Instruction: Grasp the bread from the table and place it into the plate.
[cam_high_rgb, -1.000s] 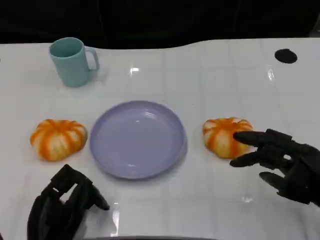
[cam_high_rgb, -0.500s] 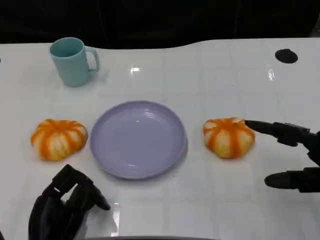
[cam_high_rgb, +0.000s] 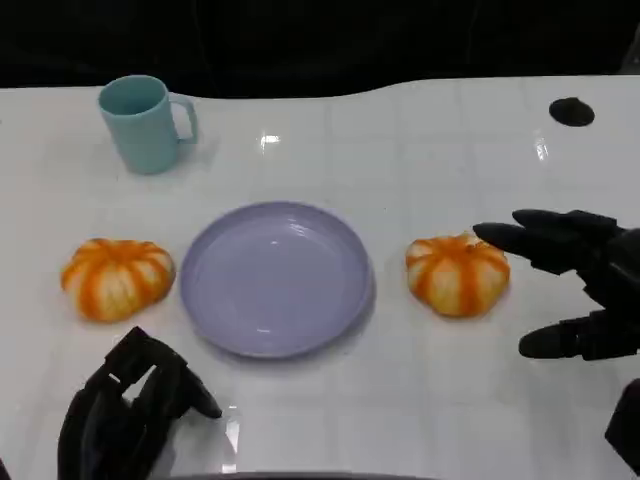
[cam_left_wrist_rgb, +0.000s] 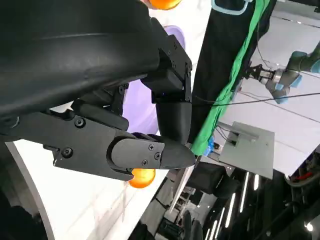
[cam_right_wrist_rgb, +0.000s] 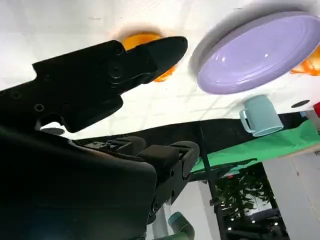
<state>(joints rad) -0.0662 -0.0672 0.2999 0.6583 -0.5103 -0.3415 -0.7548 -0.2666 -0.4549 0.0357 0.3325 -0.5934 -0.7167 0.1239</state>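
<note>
Right then, I saw one bread (cam_high_rgb: 457, 274) on the tabletop (cam_high_rgb: 420, 160) just right of the plate (cam_high_rgb: 275, 277), another bread (cam_high_rgb: 117, 277) left of it. My right robot hand (cam_high_rgb: 585, 280) was spread wide beside the right bread, holding nothing; the left robot hand (cam_high_rgb: 125, 410) was curled shut.

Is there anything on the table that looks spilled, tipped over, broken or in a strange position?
Nothing stands out. The teal mug stands upright, the purple plate lies flat and bare, and the two orange breads sit whole on either side of it. The right hand is open beside one.
</note>
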